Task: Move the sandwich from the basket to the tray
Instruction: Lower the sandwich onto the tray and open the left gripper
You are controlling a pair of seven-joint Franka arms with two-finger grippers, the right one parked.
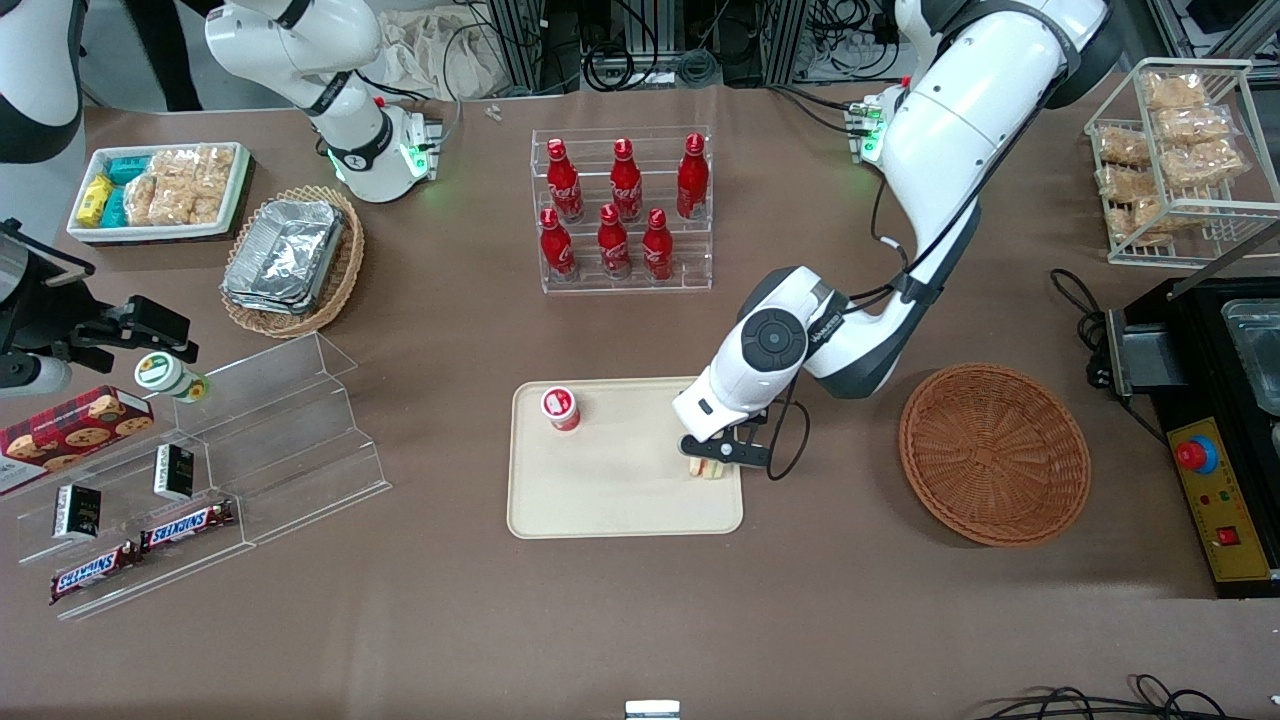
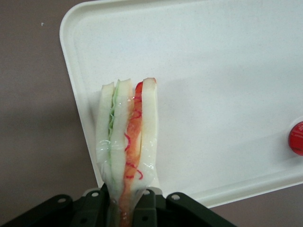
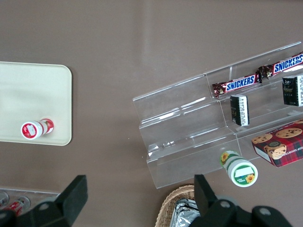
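My left gripper (image 1: 722, 452) is shut on the sandwich (image 1: 708, 468), a wedge of white bread with orange-red and green filling stripes. It holds the sandwich upright over the beige tray (image 1: 625, 500), at the tray edge nearest the basket. In the left wrist view the gripper (image 2: 127, 203) pinches the sandwich (image 2: 127, 137) at its wrapped end, with the tray (image 2: 213, 71) under it. I cannot tell whether the sandwich touches the tray. The round reddish-brown wicker basket (image 1: 995, 452) is empty and lies beside the tray, toward the working arm's end of the table.
A small red-lidded cup (image 1: 561, 408) stands on the tray and also shows in the left wrist view (image 2: 297, 138). A rack of red bottles (image 1: 622, 210) stands farther from the camera. A clear acrylic snack shelf (image 1: 250, 450) lies toward the parked arm's end. A black machine (image 1: 1220, 400) flanks the basket.
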